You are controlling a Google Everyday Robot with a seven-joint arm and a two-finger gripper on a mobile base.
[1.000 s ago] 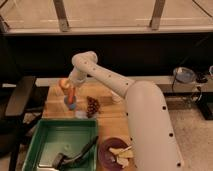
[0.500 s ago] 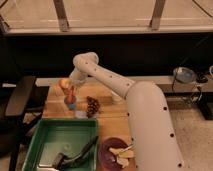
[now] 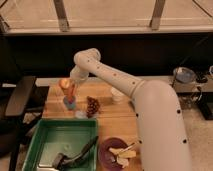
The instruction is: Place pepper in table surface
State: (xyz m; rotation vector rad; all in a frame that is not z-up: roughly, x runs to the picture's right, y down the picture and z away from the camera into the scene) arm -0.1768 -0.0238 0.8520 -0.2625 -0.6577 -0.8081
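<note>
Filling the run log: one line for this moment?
tool: above table surface, beside apple | pepper: upright at tool, near grapes | set down: cannot tell

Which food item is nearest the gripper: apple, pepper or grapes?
The pepper, the slim orange-red one, is right at the gripper. The round apple is just beyond it, and the dark grape bunch lies off to the right.

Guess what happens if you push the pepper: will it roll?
Probably it rolls in a curve, since the pepper is slim and tapers to a point. It looks stiff, not floppy: it stands straight below the hand, over the table left end. Likely light: slimmer than the grape bunch.
</note>
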